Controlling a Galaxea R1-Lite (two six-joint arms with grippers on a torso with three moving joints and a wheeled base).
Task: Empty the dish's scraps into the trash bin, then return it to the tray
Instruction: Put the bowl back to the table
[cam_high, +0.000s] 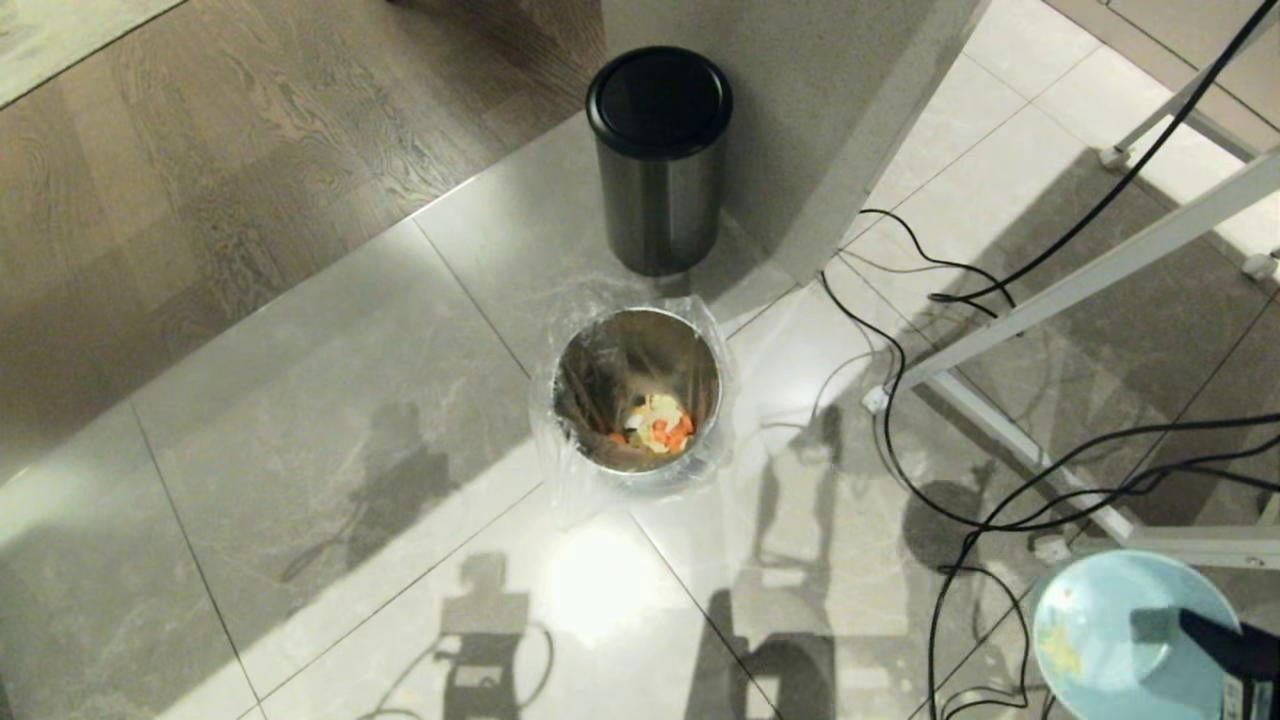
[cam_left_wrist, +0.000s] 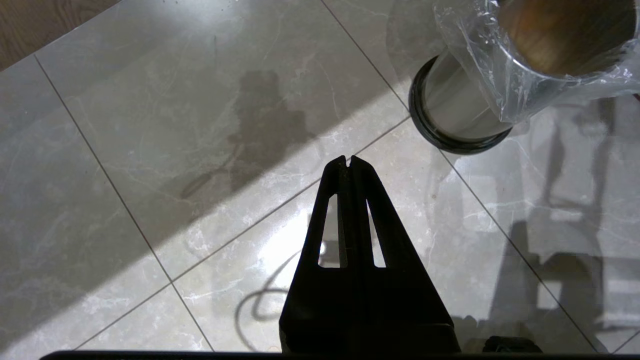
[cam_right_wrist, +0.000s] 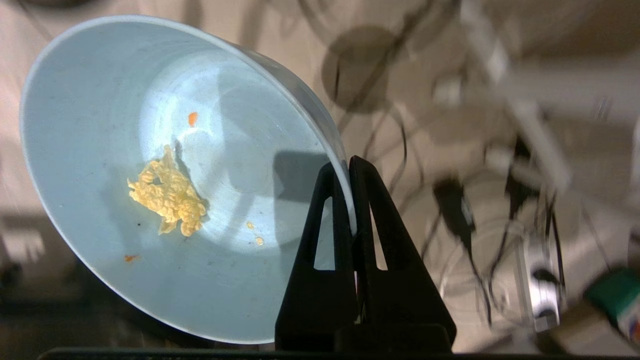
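Note:
The steel trash bin (cam_high: 610, 365), lined with a clear bag, stands on the tiled floor, and its black base ring shows in the left wrist view (cam_left_wrist: 457, 107). Orange and pale scraps (cam_high: 658, 424) lie at its bottom. At the lower right of the head view, well to the right of the bin, my right gripper (cam_high: 1190, 622) holds the light-blue dish (cam_high: 1100, 640). Its jaws are shut on the dish's rim (cam_right_wrist: 345, 165). A yellow clump of scraps (cam_right_wrist: 167, 197) and a few crumbs still stick inside the dish (cam_right_wrist: 100, 125). My left gripper (cam_left_wrist: 348, 161) hangs shut and empty over the floor beside the bin. The tray is out of view.
A taller dark bin with a black lid (cam_high: 660, 150) stands just behind the steel one, against a wall corner (cam_high: 830, 180). Black cables (cam_high: 960, 500) and a white frame's legs (cam_high: 1100, 270) cover the floor on the right.

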